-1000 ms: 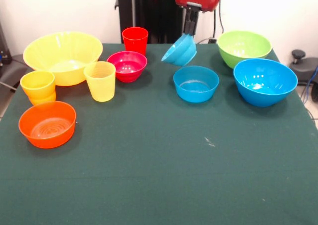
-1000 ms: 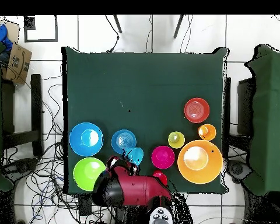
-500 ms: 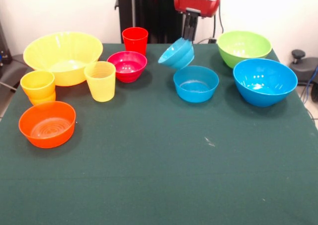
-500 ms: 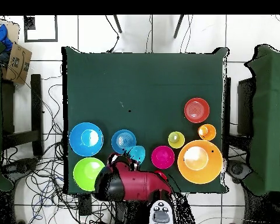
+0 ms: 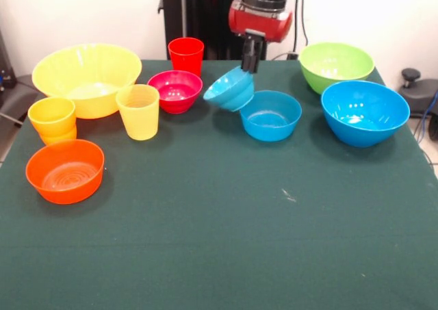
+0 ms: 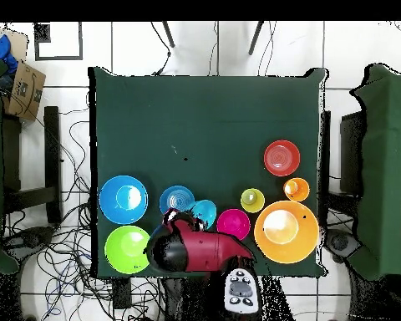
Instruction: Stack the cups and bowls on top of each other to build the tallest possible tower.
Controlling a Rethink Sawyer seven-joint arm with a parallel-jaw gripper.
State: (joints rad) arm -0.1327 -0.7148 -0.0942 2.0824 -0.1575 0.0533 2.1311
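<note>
Front view: my gripper (image 5: pixel 250 55) is hanging at the far side of the worktop (image 5: pixel 219 241), pinching the rim of a small light-blue bowl (image 5: pixel 230 89).
Held bowl: it is tilting, opening turned toward the magenta bowl (image 5: pixel 175 89), clear of the cloth, just beside the small blue bowl (image 5: pixel 269 115) that is sitting upright.
Large bowls: the large blue bowl (image 5: pixel 364 111) and lime green bowl (image 5: pixel 335 65) are sitting close together at one side; the yellow-orange bowl (image 5: pixel 87 77) is sitting at the other.
Cups: the red cup (image 5: pixel 185 55) is standing behind the magenta bowl; the yellow cup (image 5: pixel 138 111) and orange-yellow cup (image 5: pixel 52 119) are standing near the shallow orange bowl (image 5: pixel 65 170).
Overhead view: my arm (image 6: pixel 195 249) is covering the gripper; the held bowl (image 6: pixel 205 212) is showing between the small blue bowl (image 6: pixel 177 201) and the magenta one (image 6: pixel 234 224).
</note>
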